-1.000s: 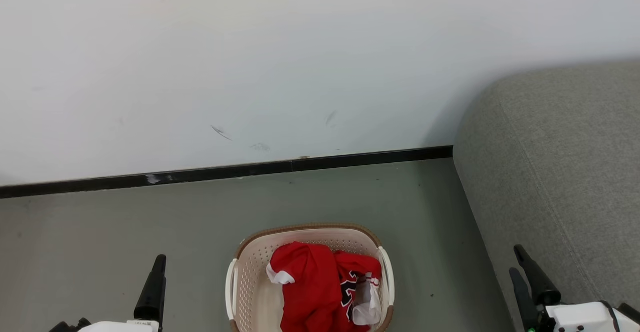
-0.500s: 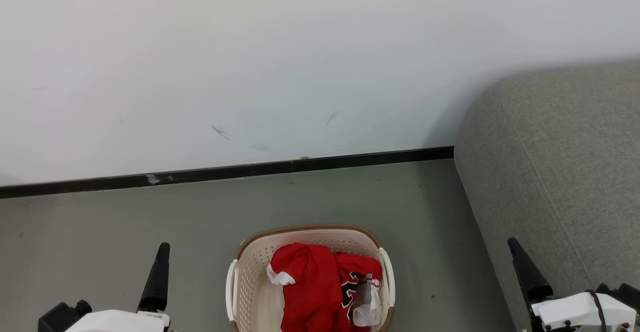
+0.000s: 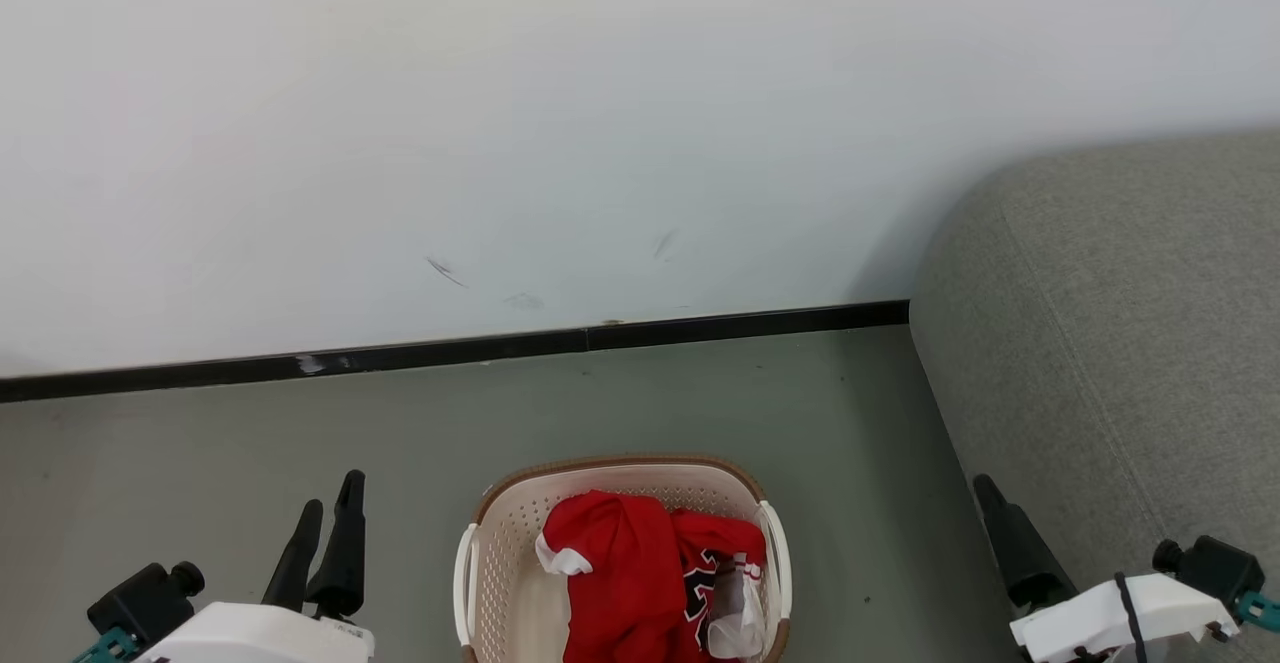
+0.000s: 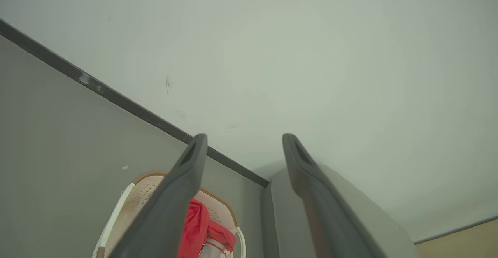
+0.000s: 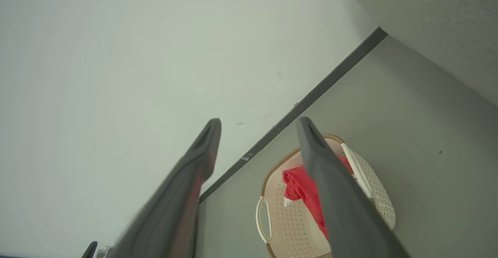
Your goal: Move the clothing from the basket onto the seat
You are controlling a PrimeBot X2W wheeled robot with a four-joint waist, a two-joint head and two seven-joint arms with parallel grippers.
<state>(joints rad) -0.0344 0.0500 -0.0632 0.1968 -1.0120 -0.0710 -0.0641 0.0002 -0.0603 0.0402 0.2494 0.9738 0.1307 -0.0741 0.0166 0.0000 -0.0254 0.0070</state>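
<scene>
The cream basket (image 3: 482, 509) stands on the floor at the bottom centre of the head view. The clothing (image 3: 620, 583) lies bunched in its right half: red garments, a jersey with black-and-white lettering, and white cloth. The grey seat (image 3: 1120, 343) rises just right of the basket. My left gripper (image 3: 333, 493) hangs open and empty to the left of the basket, apart from it. One dark finger (image 3: 1010, 543) of my right arm shows over the seat's left edge. The right gripper (image 5: 260, 121) is open and empty, with basket (image 5: 288, 219) and clothing (image 5: 297, 184) below it.
A white wall (image 3: 600, 143) with a black baseboard (image 3: 450, 351) runs behind the basket. Grey-green floor (image 3: 200, 463) lies bare to the basket's left and between basket and baseboard. The seat's rounded corner (image 4: 278, 219) meets the wall.
Both grippers have risen and swung inward towards the basket. The left one now shows two fingers. The camera has tipped slightly. The basket and clothing lie as before.
</scene>
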